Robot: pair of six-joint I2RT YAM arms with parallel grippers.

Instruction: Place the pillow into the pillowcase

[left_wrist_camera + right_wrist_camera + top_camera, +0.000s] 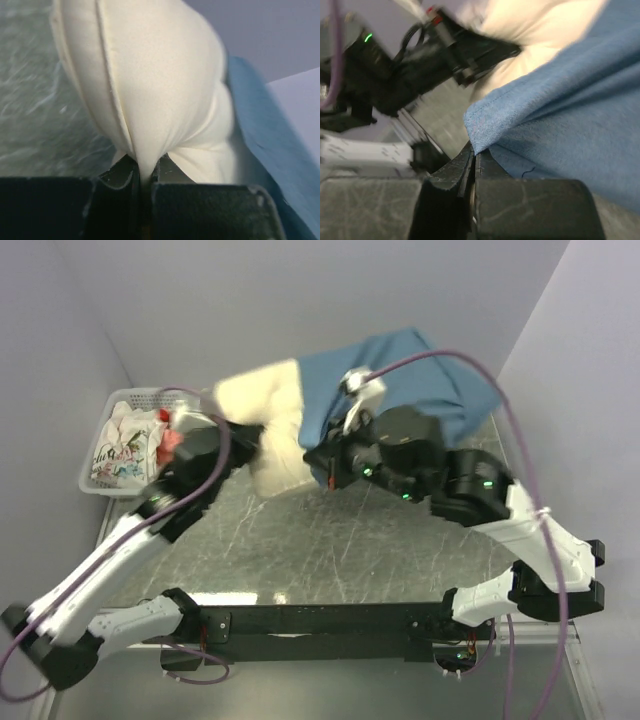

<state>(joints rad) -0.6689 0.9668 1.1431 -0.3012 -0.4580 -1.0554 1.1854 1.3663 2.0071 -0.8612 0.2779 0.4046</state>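
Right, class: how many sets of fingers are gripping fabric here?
2. The left fingers pinch the pillow, left of centre; the right fingers pinch the pillowcase edge, right of centre. None seem hidden.

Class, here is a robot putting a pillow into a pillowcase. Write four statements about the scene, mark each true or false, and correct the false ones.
1. The left gripper pinches a fold of the pillow. True.
2. The right gripper is open and holds nothing. False: it is shut on the edge of the pillowcase.
3. The pillow is fully inside the pillowcase. False: its cream end sticks out on the left.
4. A white basket holding printed cloth stands at the table's left side. True.
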